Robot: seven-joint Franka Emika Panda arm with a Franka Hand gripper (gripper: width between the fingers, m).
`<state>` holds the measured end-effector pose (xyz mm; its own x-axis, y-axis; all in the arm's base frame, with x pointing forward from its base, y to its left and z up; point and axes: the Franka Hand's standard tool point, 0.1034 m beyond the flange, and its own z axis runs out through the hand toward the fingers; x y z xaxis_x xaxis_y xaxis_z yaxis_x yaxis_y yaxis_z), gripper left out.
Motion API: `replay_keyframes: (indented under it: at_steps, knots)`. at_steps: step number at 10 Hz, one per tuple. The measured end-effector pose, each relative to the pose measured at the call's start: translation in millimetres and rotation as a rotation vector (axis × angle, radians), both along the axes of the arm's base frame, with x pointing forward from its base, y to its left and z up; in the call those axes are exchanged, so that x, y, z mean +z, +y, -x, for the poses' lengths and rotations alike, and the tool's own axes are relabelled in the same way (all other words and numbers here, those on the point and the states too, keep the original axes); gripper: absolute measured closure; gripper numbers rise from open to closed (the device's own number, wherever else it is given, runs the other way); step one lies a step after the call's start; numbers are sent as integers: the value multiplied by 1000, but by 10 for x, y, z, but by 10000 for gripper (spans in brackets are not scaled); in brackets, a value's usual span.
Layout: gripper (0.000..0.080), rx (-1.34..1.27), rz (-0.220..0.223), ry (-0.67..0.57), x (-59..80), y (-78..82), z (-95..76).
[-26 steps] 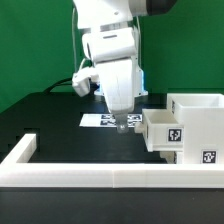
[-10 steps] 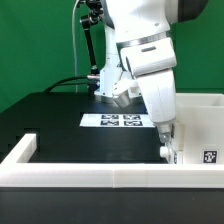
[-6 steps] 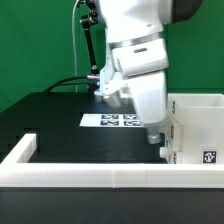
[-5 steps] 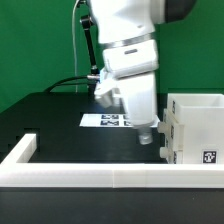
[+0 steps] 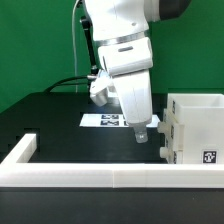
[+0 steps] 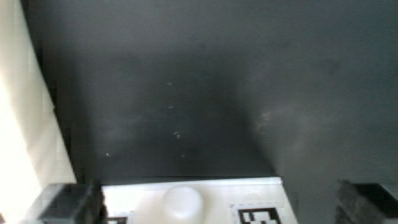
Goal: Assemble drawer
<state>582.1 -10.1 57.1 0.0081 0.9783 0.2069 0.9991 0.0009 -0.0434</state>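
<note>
The white drawer housing (image 5: 196,124) stands at the exterior view's right, with tags on its side. A small white tray (image 5: 163,131) sits in its open front and sticks out a little toward the exterior view's left. My gripper (image 5: 140,136) hangs just left of that tray, close above the table. In the wrist view the gripper (image 6: 217,206) is open: its dark fingers (image 6: 71,206) stand wide apart, with a gap on one side of the tray's white front (image 6: 160,192), which bears a round knob and a tag. A second tray is in view below the first.
The long low white rail (image 5: 100,172) runs along the table's front, with a short arm at the exterior view's left; it shows as a pale strip in the wrist view (image 6: 18,100). The marker board (image 5: 108,121) lies behind the gripper. The table is black.
The gripper has moved toward the exterior view's left, away from the housing. The tray sits deeper in the housing than it did 2.6 s ago.
</note>
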Motion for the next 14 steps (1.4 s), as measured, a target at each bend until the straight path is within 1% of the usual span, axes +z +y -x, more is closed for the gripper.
replay_keyframes:
  at_steps: [2, 3, 4, 7, 8, 10, 11, 12, 13, 14]
  knots:
    - [151, 2, 0, 0, 1, 11, -1]
    - [151, 17, -6, -2, 34, 89, -13]
    - [151, 29, -14, -5, 61, 200, -24]
    - [151, 19, -24, 5, 70, 443, 1]
    - [151, -1, -20, 6, 72, 477, -5]
    - [151, -1, -12, -3, 65, 470, -9]
    - [151, 5, -13, -4, 61, 456, -8]
    - [151, 24, -11, -7, 31, 346, -4]
    - [151, 42, -5, 12, 7, 54, 35]
    - [151, 31, 1, 8, 8, -174, 47]
